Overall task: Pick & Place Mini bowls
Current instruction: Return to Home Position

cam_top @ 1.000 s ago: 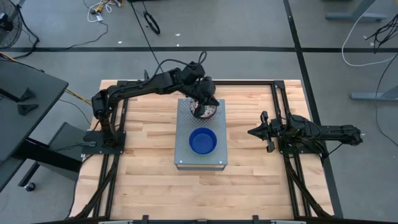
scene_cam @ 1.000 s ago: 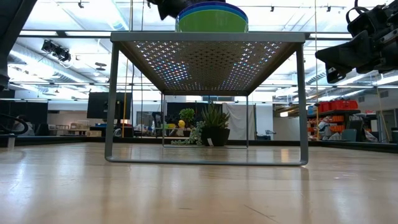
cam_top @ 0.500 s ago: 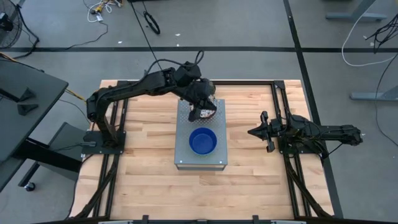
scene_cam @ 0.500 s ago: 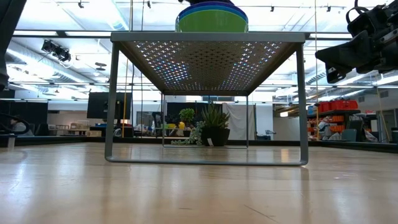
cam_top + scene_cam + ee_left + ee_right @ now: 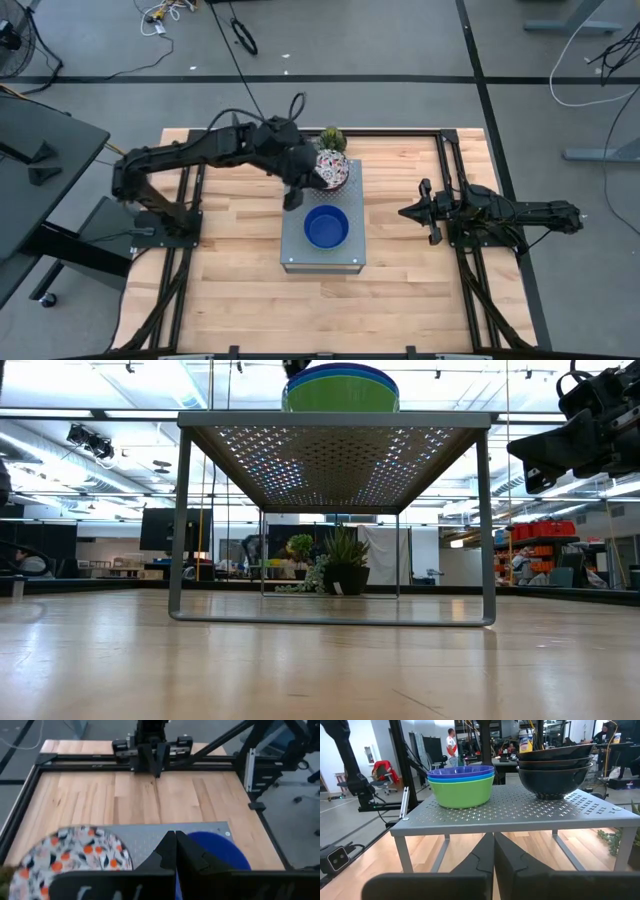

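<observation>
The left gripper (image 5: 296, 188) is hanging just above the upper-left edge of the grey perforated shelf (image 5: 300, 250) at the centre of the high view, its arm reaching in from the left side of the wooden worktop (image 5: 240, 270). In the left wrist view its jaws (image 5: 175, 851) are pressing together, clenched on nothing. All the mini bowls are sitting on the shelf in two stacks. The white patterned bowls (image 5: 332, 170) are resting at the shelf's upper end, just right of the left gripper and apart from it; in the left wrist view the top one (image 5: 75, 855) is filling the lower left. The dark blue bowl (image 5: 325, 227) is lying below them in the high view, topping its own stack. In the right wrist view that stack is showing the green bowl (image 5: 463, 791) at the bottom, the light blue bowl (image 5: 460, 778) in it and the dark blue one uppermost, with the three patterned bowls (image 5: 555, 767) looking dark at the right. The right gripper (image 5: 405, 212) is waiting at centre right of the high view, well apart from the shelf, jaws (image 5: 493, 851) shut and empty. A spiky green plant (image 5: 333, 138) is standing just above the patterned stack. Labels on containers (image 5: 527, 740) in the room behind are too small to read.
</observation>
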Action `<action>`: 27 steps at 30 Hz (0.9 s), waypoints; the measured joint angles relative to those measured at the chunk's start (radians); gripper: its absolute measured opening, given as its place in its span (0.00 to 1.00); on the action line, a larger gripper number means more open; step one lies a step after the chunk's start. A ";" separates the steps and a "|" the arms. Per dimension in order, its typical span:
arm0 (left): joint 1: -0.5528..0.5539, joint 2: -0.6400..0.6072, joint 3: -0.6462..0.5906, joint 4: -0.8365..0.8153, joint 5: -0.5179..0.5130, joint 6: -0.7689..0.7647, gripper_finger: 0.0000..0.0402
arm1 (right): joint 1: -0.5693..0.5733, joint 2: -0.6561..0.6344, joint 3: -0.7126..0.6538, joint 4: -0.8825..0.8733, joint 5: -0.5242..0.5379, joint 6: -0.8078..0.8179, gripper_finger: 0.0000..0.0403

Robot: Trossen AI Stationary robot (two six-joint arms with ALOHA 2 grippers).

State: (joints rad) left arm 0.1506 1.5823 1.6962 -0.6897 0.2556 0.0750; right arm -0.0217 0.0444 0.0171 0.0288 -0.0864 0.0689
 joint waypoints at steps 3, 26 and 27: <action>-0.014 -0.071 -0.099 0.058 -0.029 -0.037 0.00 | 0.000 0.000 0.000 0.000 0.000 0.000 0.03; -0.130 -0.621 -0.948 0.744 -0.164 -0.195 0.00 | 0.000 0.000 0.000 0.000 0.000 0.000 0.03; -0.135 -0.641 -0.979 0.782 -0.165 -0.195 0.00 | 0.000 0.000 0.000 0.000 0.000 0.000 0.03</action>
State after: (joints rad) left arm 0.0161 0.9408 0.7169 0.0922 0.0908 -0.1201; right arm -0.0216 0.0443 0.0171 0.0288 -0.0863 0.0692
